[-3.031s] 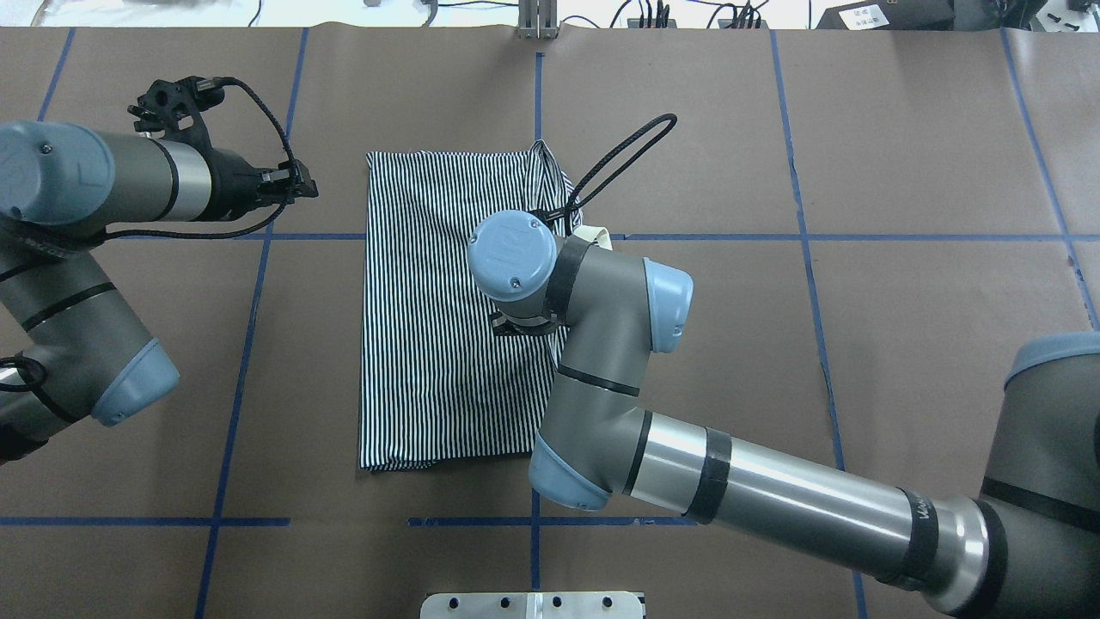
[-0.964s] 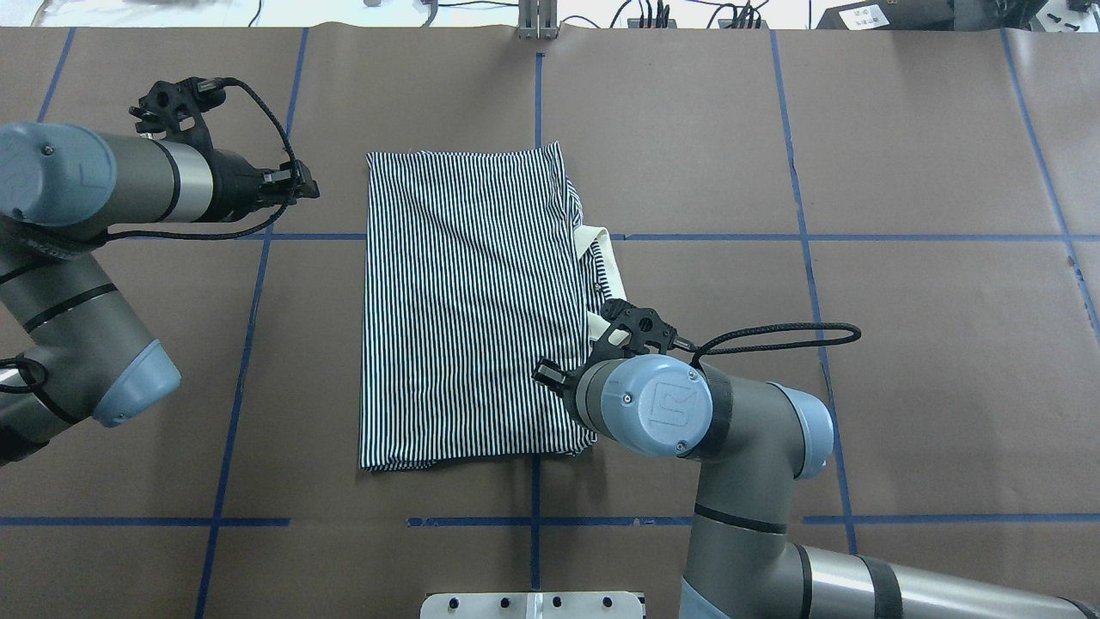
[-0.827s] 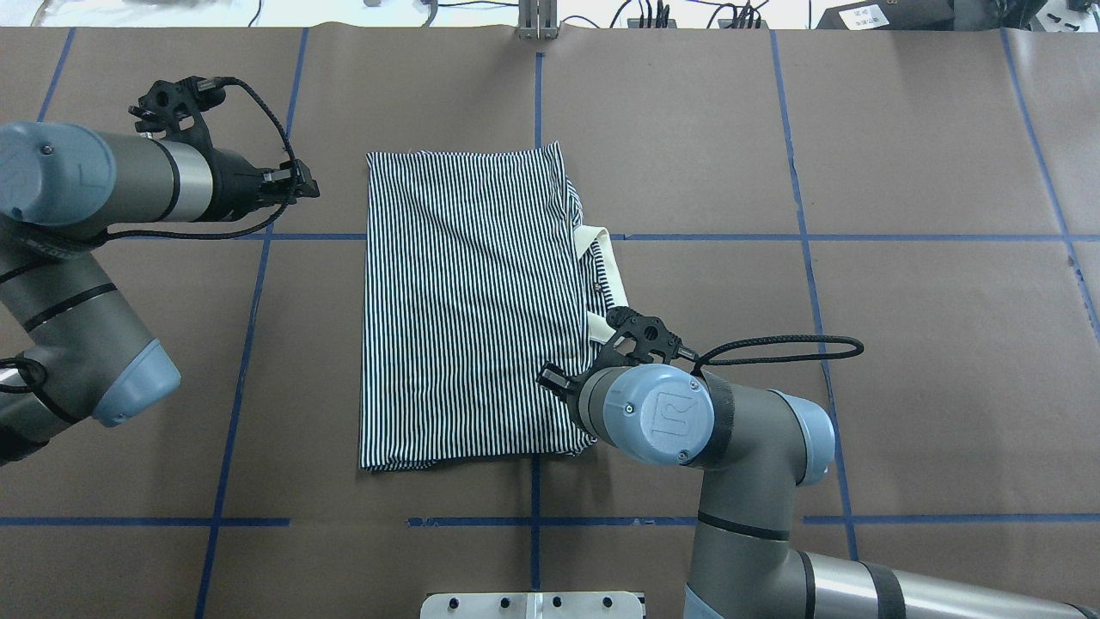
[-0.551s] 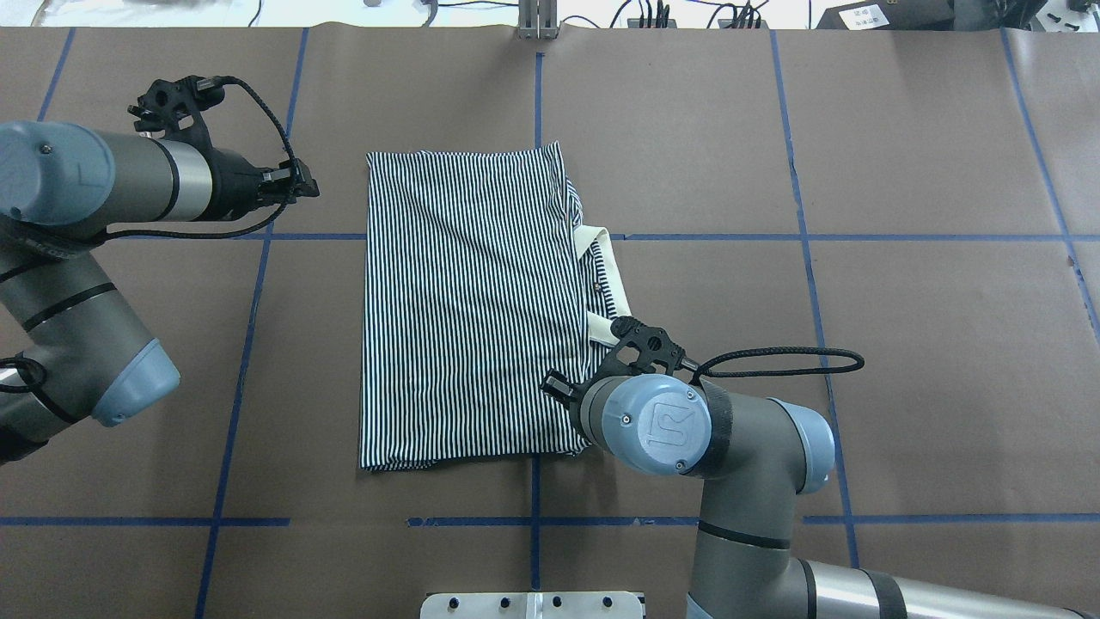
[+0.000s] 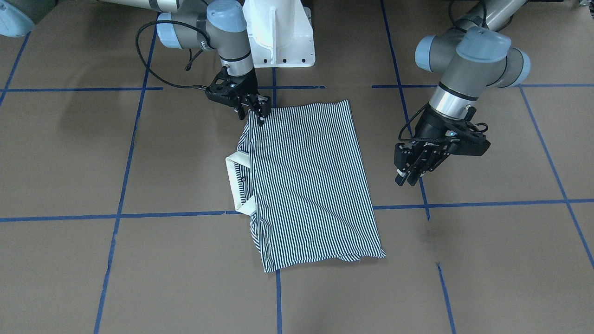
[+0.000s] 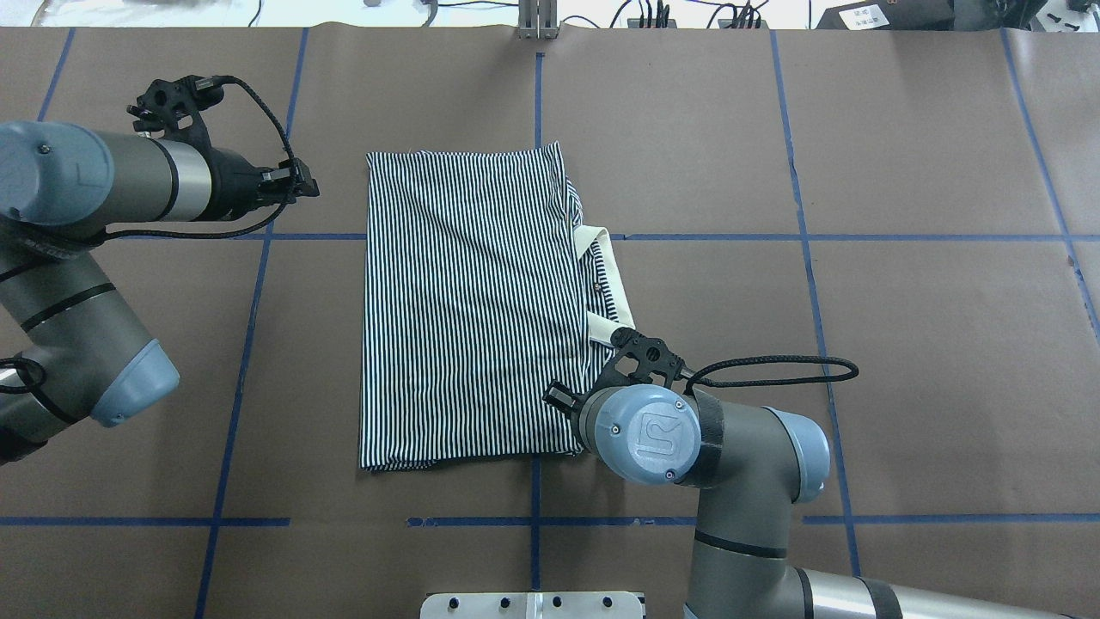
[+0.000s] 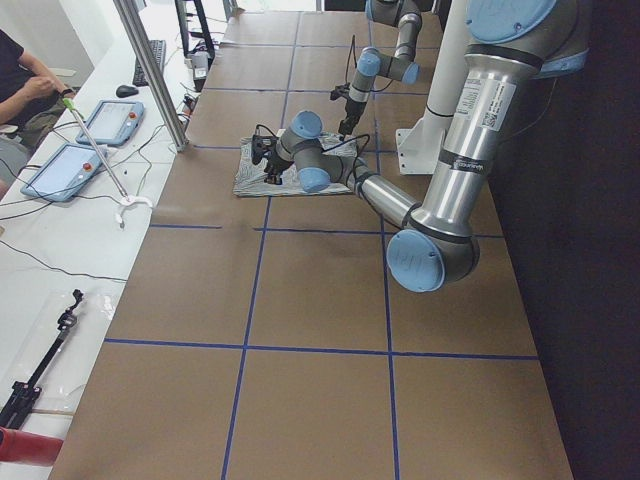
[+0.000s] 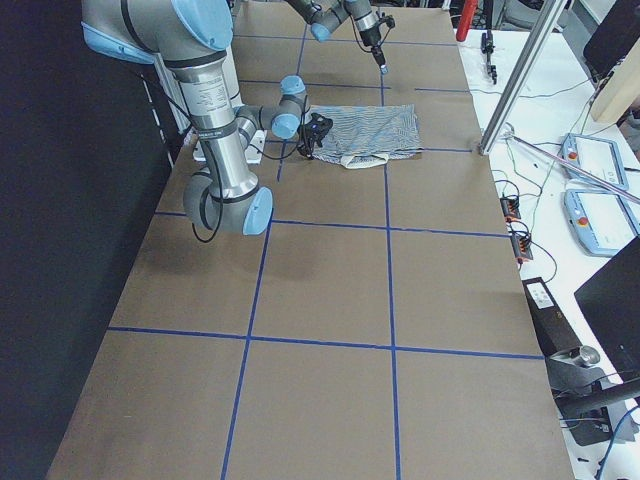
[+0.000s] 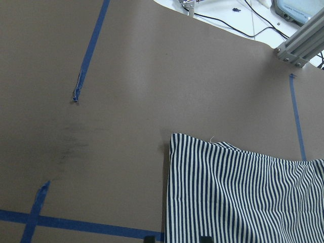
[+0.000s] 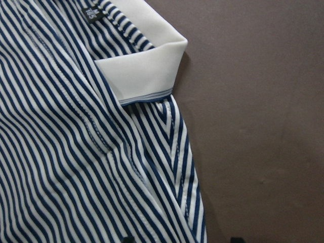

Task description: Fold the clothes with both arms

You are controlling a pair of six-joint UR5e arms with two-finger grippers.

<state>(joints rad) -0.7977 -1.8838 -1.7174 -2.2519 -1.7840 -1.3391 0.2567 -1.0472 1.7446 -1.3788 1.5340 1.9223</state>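
While the shirt (image 6: 464, 309) lies flat in the middle of the brown table (image 6: 902, 344), folded into a tall striped rectangle in the overhead view, its cream collar (image 6: 608, 288) pokes out along the right-hand edge, just below the blue tape line (image 6: 859, 237) that crosses the table. Down at the lower right corner of that rectangle sits the right gripper (image 5: 253, 115), seen in the front-facing view at the shirt's upper left corner, and its two fingers are spread apart with the striped edge under them; nothing is pinched between them, though whether the tips touch the cloth I cannot tell. Its wrist camera looks straight down on stripes, the collar fold and a small dark label, with bare table to the right. Over on the upper left of the overhead view, the left gripper (image 6: 302, 185) hangs above bare table, near the shirt's upper left corner but clear of it. Its fingers are parted too and hold nothing, and its wrist camera catches that corner of the shirt in the lower right of its frame.
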